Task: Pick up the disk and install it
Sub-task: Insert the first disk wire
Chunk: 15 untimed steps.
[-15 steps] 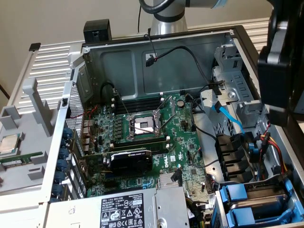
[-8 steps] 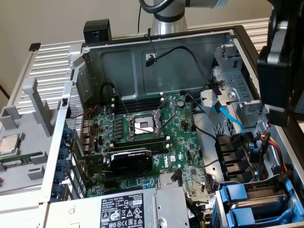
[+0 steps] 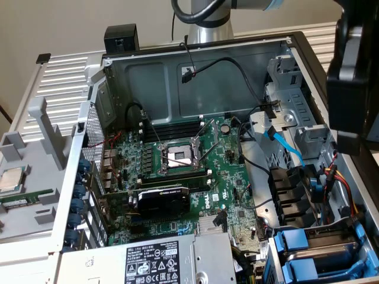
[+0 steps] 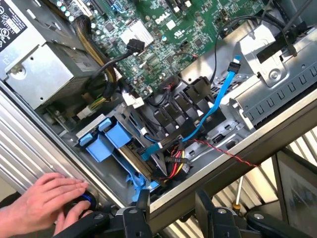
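Exterior view: an open desktop computer case [image 3: 195, 50] lies on its side, with the motherboard [image 3: 177, 171], the open CPU socket [image 3: 179, 157] and the grey power supply [image 3: 160, 260] exposed. At the exterior view's lower right stands the drive bay, where two bright blue carrier handles [image 3: 294, 242] sit one beside the other. The black tool end of the arm [image 3: 355, 71] hangs above the case's edge on the exterior view's right, well apart from the bay. A small square CPU chip [image 3: 12, 178] rests outside the case at the exterior view's left. Wrist view: the gripper [image 4: 173, 197] is poised just outside the case rim with its jaws parted and nothing between them; it grasps no object. Just beyond the rim is the drive bay, and the disk [image 4: 134, 159] appears there edge-on as a thin slab clipped in blue plastic behind the handles; its silver face and white label are turned away and cannot be read. A light blue data cable [image 4: 218, 96] and a red, yellow and black wire bundle [image 4: 173, 168] run to the bay near the disk; whether either is plugged in cannot be told. A person's hand [image 4: 44, 201] rests just outside the case's edge beside the gripper, fingers over a small dark round part. Judged from this arrangement, picking up and carrying appear done and the disk stands in its slot; whether it is pushed fully home and latched cannot be confirmed.
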{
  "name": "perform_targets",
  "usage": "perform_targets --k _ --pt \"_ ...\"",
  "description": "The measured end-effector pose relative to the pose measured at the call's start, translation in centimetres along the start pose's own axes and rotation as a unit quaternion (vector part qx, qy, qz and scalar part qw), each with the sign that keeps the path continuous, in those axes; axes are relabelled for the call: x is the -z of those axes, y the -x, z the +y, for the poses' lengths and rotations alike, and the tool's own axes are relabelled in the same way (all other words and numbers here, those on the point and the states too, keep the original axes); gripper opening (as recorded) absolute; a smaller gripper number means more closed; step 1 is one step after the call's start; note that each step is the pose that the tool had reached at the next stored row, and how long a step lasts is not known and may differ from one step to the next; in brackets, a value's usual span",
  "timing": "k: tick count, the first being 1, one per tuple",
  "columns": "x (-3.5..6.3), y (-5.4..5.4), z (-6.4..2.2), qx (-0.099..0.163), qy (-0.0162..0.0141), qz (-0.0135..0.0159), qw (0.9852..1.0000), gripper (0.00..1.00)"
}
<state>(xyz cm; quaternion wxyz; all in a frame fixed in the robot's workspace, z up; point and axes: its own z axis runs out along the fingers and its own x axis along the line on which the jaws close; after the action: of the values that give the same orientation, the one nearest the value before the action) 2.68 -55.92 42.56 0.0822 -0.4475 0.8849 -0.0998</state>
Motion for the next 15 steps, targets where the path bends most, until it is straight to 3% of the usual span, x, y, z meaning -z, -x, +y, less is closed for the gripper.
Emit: perform_targets --k 5,11,12,15 --pt "0.00 -0.01 0.01 0.043 0.0025 -0.0113 0.9990 0.49" --pt "0.00 -0.01 0.02 0.096 0.0054 -0.0243 0.9950 0.49" --pt "-0.01 -0.02 0.03 0.103 0.0060 -0.0255 0.9943 0.49" --pt "-0.13 -0.18 -0.02 0.109 0.0073 -0.0253 0.9937 0.49"
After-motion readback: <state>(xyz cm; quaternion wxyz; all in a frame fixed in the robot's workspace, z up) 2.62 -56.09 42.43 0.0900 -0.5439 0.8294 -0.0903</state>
